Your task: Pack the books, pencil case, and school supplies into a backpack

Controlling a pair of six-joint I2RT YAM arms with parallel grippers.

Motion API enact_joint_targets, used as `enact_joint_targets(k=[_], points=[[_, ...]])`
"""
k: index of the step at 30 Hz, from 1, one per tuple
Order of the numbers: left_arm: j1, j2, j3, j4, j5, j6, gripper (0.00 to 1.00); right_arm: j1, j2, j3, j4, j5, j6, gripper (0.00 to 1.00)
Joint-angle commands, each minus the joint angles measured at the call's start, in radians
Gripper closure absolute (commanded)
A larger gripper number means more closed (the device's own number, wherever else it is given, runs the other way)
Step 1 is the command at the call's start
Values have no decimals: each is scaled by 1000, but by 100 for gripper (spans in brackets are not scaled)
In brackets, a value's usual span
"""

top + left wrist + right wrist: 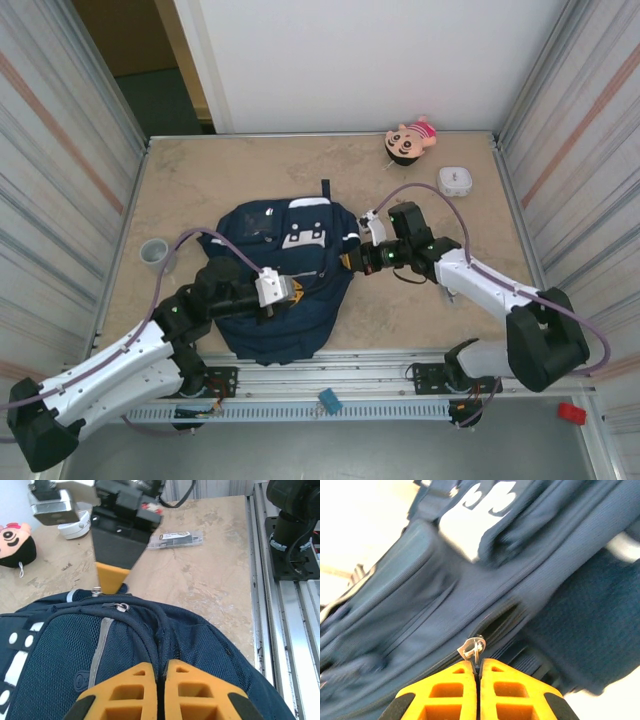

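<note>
The navy backpack (285, 270) lies flat in the middle of the table, white patches on its top pocket. My left gripper (295, 293) is shut, pinching a dark fabric ridge of the backpack (159, 645) between its orange fingers (125, 690). My right gripper (347, 262) is shut on a metal zipper pull (475, 649) at the bag's right side, where the zip gapes a little (502, 617). Seen from the left wrist, its orange tip (111, 582) sits at that edge. The school supplies, a small pale pack with black print (176, 539), lie on the table beyond the bag. Books and pencil case are out of view.
A doll (410, 140) lies at the back right, with a white square box (456, 181) near it. A grey cup (153, 251) stands left of the bag. Metal walls close in both sides, and the mounting rail (330, 385) runs along the near edge.
</note>
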State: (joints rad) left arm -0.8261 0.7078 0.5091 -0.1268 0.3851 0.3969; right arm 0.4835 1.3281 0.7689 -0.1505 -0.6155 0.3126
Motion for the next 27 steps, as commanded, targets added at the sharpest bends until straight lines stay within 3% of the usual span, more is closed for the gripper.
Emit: enact_joint_targets(k=[1,8,12,13,14,16,17,20,27], points=[[-1,-26,68,1,118,23,100,-84,66,61,43,179,77,100],[0,-9,78,21,151,26,100,-110,208,137,72,311,143,100],[-1,17,77,24,126,24,98,-123,234,145,122,261,170,100],[0,21,75,27,100,17,89,-120,227,143,132,243,175,100],[-1,25,77,29,64,3,73,-119,212,139,134,237,178,94],[-1,24,81,21,-28,-22,48,-119,167,120,127,263,186,77],[-1,21,84,10,-84,-34,41,-123,136,107,120,272,189,68],[-1,12,108,-73,-182,-39,29,-129,34,65,90,265,197,53],[-2,88,201,-327,-282,71,22,-70,-178,-67,73,203,221,48]])
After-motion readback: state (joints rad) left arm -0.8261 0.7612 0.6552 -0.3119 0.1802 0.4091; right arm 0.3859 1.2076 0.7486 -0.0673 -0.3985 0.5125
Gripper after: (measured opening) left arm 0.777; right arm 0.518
